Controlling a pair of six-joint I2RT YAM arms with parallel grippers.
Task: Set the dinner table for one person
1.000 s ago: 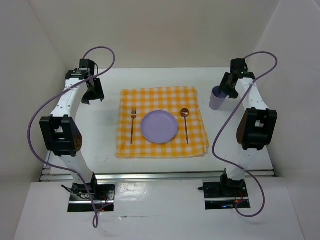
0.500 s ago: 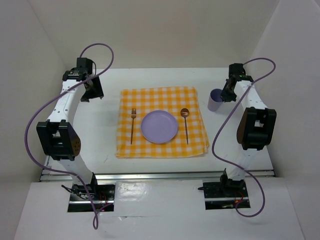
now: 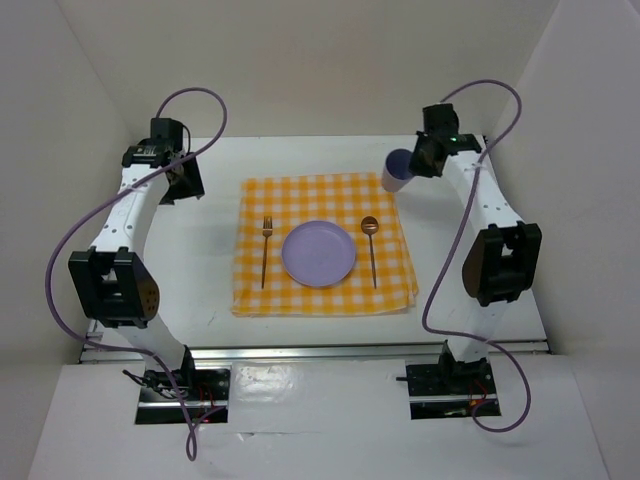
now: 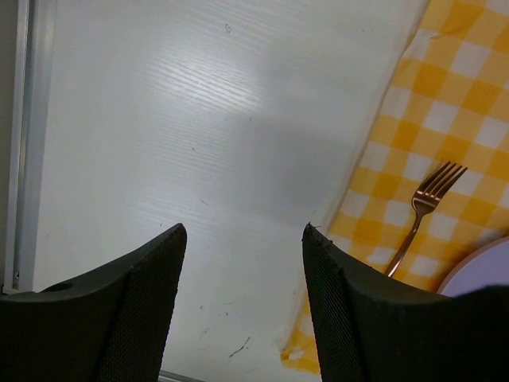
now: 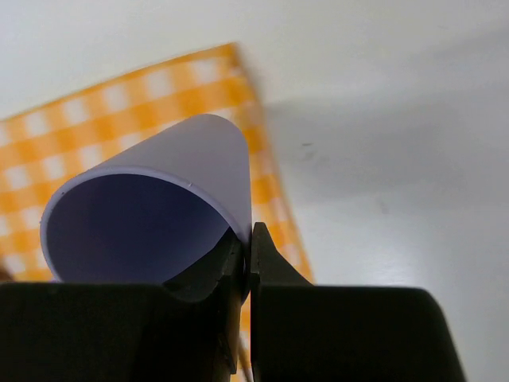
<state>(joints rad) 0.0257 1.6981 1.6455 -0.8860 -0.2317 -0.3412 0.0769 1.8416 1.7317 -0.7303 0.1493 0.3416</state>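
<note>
Right gripper (image 5: 248,239) pinching cup (image 5: 159,199) rim, left gripper (image 4: 242,231) gaping empty; I'd set cup upright on cloth (image 3: 325,195) corner, clear of spoon (image 3: 371,240).

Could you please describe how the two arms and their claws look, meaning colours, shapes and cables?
Both the left arm and the right arm have slim white links with bulky black joint housings bearing a brown side panel. A purple cable loops loosely along each. The left claw and right claw have black fingers, mesh-textured on the left one.
</note>
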